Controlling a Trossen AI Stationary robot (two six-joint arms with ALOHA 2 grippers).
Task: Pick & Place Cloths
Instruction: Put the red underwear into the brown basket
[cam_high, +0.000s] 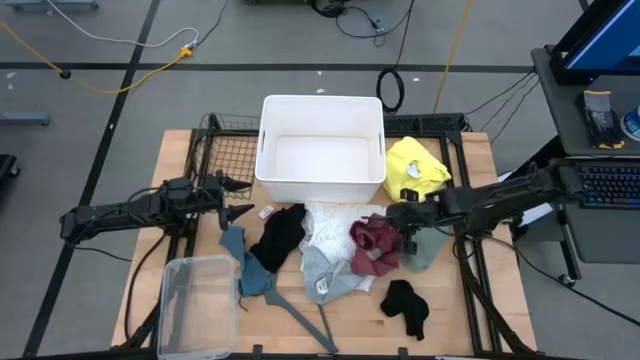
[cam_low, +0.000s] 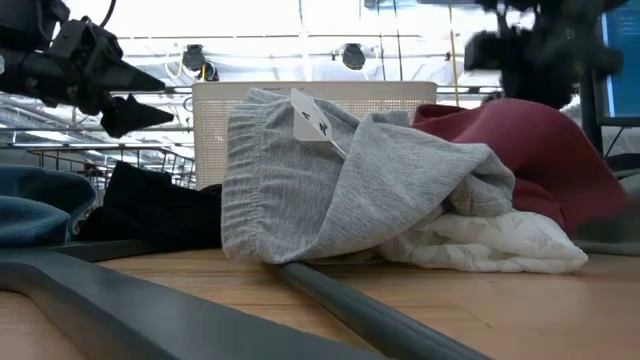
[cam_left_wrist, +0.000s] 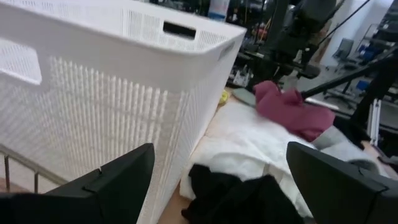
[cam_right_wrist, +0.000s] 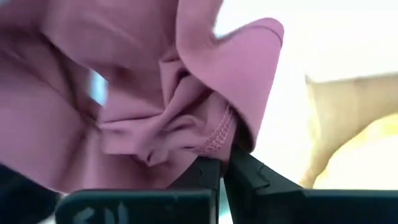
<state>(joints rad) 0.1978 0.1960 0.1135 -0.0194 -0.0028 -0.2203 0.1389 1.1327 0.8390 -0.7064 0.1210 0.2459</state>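
Note:
Several cloths lie in a pile in front of the white basket (cam_high: 320, 145): a black one (cam_high: 280, 238), lacy white (cam_high: 330, 222), light grey (cam_high: 322, 278), teal (cam_high: 243, 262) and maroon (cam_high: 370, 245). A yellow cloth (cam_high: 415, 168) lies right of the basket, and a small black one (cam_high: 405, 305) lies near the table's front. My right gripper (cam_high: 405, 228) is shut on the maroon cloth (cam_right_wrist: 124, 93). My left gripper (cam_high: 238, 198) hangs open above the table by the basket's near left corner, touching nothing; its wrist view looks over the black cloth (cam_left_wrist: 236, 196). My right gripper pinches a bunched fold of the maroon cloth at a stitched hem (cam_right_wrist: 219, 134) between its two fingers (cam_right_wrist: 249, 177). It comes from the table's right, slanting down. The cloth rises in a hump toward the gripper (cam_low: 530, 150), with its lower part on the white cloth (cam_low: 490, 245).
A grey plastic hanger (cam_high: 305, 315) lies across the front of the table, partly under the pile. A clear plastic bin (cam_high: 200, 305) stands at the near left corner. A pale grey-green cloth (cam_high: 428, 250) lies under the right arm. A black wire rack stands left of the basket.

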